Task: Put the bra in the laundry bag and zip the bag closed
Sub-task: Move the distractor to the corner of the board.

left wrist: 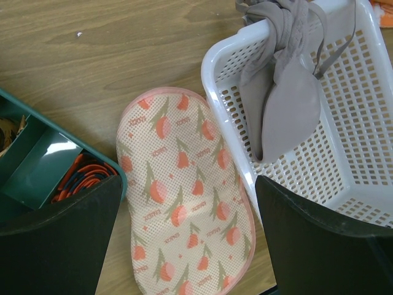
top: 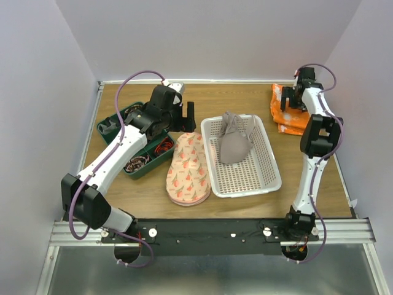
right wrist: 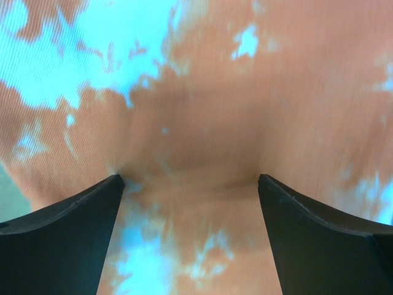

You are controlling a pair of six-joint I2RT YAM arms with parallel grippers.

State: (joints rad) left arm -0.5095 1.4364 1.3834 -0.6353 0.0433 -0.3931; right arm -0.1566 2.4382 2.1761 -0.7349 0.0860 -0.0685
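Your left hand [top: 186, 118] hangs with its fingers wide apart over the far end of the bag [top: 188, 169]. The bag lies shut on the tabletop [top: 141, 190], just left of the basket [top: 269, 155]. The bra [top: 234, 142] is bunched inside the basket, partly draped over its far rim. Your right hand [top: 288, 101], also spread and holding nothing, is low over the orange cloth [right wrist: 202, 92], far right. Open the bag first; its zipper pull isn't visible. Then lift the bra by its bunched top so the straps clear the holes.
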